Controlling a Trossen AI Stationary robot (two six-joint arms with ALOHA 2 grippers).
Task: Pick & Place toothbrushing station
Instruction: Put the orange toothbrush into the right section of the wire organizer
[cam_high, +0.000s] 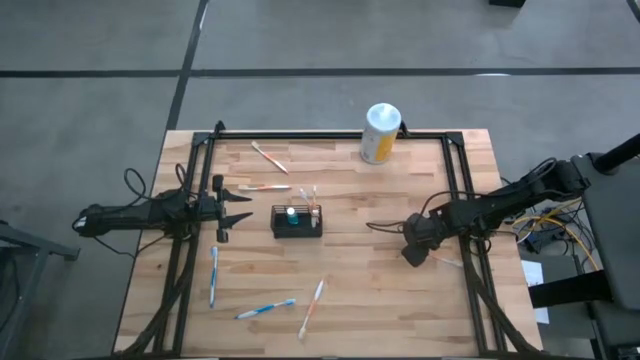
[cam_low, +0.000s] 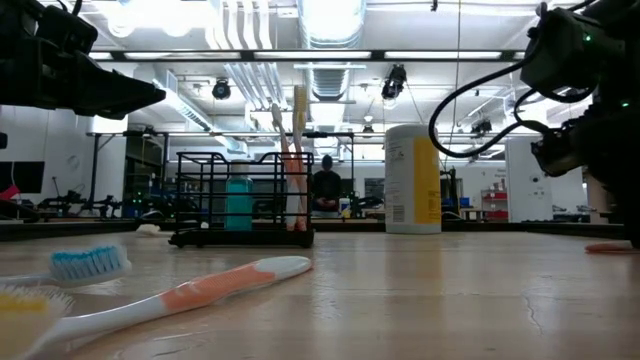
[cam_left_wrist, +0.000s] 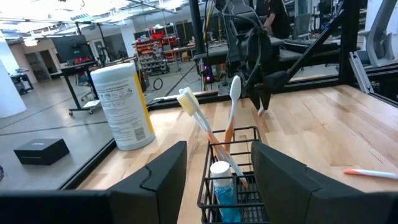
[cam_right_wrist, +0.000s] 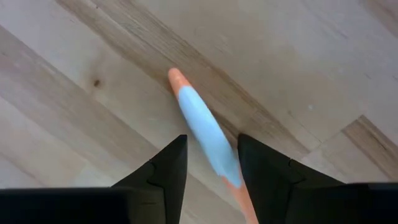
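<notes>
The basket (cam_high: 297, 221) waits mid-frame while the right tool (cam_right_wrist: 211, 158), fingers parted astride the orange-and-blue toothbrush (cam_right_wrist: 208, 134), should settle lower and centre before closing; left tool (cam_high: 240, 207) hovers wide.

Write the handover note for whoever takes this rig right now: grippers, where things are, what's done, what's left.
Left gripper: open, empty, hovering just left of the basket.
Right gripper: pointing down with fingers astride an orange-and-blue toothbrush lying on the table; a grip can't be confirmed.
Done: two toothbrushes and a blue tube stand in the basket.
Left: loose toothbrushes still lie around the table. The canister stands at the far edge.
</notes>
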